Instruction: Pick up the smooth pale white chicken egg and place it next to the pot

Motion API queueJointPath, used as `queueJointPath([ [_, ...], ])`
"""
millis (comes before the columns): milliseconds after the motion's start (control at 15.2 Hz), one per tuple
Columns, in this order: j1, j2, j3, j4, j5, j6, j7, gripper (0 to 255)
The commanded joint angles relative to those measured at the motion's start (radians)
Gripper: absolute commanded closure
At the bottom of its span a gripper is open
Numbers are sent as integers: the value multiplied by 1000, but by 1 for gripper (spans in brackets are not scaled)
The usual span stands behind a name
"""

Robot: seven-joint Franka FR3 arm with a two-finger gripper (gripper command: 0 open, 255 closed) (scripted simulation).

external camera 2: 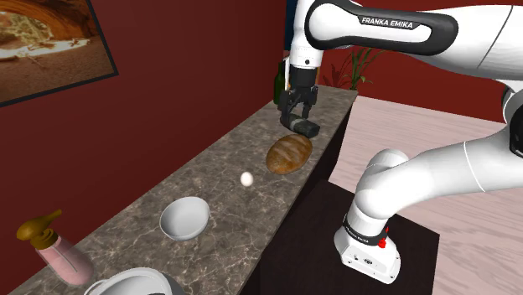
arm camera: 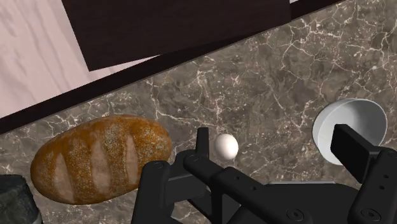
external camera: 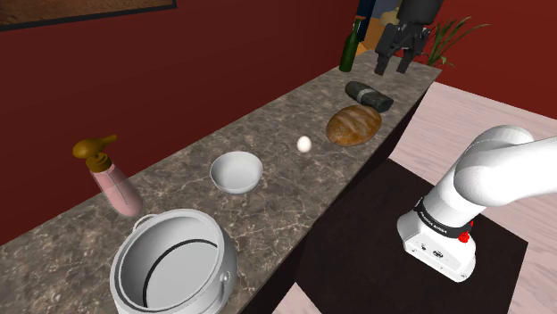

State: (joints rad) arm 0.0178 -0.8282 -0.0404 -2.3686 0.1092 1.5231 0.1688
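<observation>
Hovering: gripper [external camera: 394,67], jaws wide and empty, over the counter's [external camera: 277,196] far end by the bread [external camera: 353,124], likely readying for the egg [external camera: 304,143]; pot [external camera: 170,263] at the near end, past the bowl [external camera: 236,171].

Most of the pot [external camera 2: 138,276] beyond the second exterior view's bottom edge.

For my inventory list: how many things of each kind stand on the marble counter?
Bottles: 2 (dark green bottle, pink pump bottle with brown top)
Vessels: 2 (round white bowl, large grey pot)
Food: 2 (small pale white egg, brown crusty bread loaf)
Other: 1 (dark grey lump)
Total: 7
</observation>
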Motion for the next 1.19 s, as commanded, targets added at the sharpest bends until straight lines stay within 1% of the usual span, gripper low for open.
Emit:
queueJointPath([
  [0, 0, 0, 0, 0, 0, 0, 0, 0],
  [330, 0, -1, -32, -171, 7, 224, -65, 0],
  [594, 6, 41, -61, -280, 22, 417, -123, 0],
  [858, 24, 127, -95, -360, 50, 623, -192, 0],
  [1122, 66, 258, -143, -405, 106, 839, -283, 0],
])
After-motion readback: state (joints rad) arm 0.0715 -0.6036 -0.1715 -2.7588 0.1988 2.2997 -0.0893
